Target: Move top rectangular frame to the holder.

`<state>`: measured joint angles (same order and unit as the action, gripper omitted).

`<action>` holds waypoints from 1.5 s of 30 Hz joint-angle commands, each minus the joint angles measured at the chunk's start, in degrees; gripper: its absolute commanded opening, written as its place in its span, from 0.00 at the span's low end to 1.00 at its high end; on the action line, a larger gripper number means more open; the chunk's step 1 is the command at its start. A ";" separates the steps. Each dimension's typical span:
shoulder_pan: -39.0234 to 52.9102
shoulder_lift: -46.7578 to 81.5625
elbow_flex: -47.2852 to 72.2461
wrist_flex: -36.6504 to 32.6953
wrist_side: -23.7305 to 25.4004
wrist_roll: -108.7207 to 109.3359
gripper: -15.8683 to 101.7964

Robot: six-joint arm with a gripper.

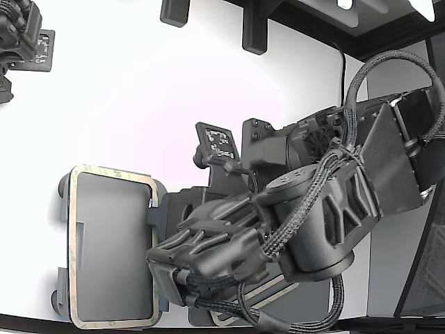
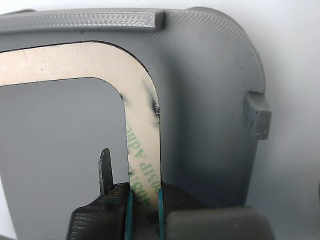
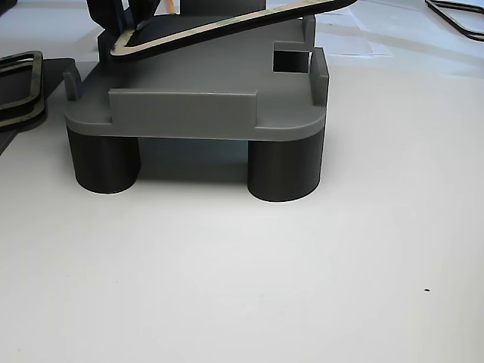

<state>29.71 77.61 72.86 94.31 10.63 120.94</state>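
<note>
While the frame [image 1: 115,174] hung over the holder [image 1: 111,243], the deciding relation was tilt: in the other view the frame [image 3: 227,23] sloped, the held end low by the gripper and the far end raised clear of the holder's [image 3: 197,106] deck.

Item: frame. Thin, tan, rounded corners, green print on the band. Position: over the holder, outline nearly matching it in the exterior view, not yet lying flat. Whether the low end touched the deck could not be told.

Item: gripper [image 2: 145,210]. State: fingers closed on one band of the frame [image 2: 142,145], one finger inside the opening, one outside. The band ran straight out from the fingers; the rest of the frame lay ahead of them, toward the exterior view's left. The frame's long axis ran up-down in the exterior view, across the fingers' reach.

Item: holder. Light grey tray with raised edge tabs [image 3: 318,72], standing on dark round legs [image 3: 283,170]. In the wrist view the frame's corner sat inside the holder's [image 2: 210,75] rim, a strip of grey showing beside it.

Judgement: the next move called for lowering the raised end between the tabs.

Item: spare frames [image 3: 19,83]. Dark-edged, stacked at the other view's left, apart from the holder.

Item: table [image 3: 242,287]. White, bare around the legs.
</note>
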 commanded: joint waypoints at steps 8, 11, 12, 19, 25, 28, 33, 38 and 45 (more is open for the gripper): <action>-0.09 0.35 -2.20 0.62 -0.88 1.32 0.04; 0.44 0.18 -2.11 0.62 -0.97 2.37 0.04; 0.44 0.18 -2.02 0.62 -0.97 2.64 0.04; 0.88 0.35 -0.53 0.62 -1.23 2.46 0.04; 0.88 0.70 0.97 0.62 -0.62 2.11 0.04; 0.70 0.70 1.23 0.62 -0.53 2.11 0.04; 0.70 0.62 1.14 0.62 -0.53 2.55 0.04; 0.70 0.09 0.88 0.62 -0.53 3.16 0.04; 1.14 0.00 0.79 0.62 -0.79 3.96 0.04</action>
<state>31.20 76.55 74.97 94.31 9.93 124.63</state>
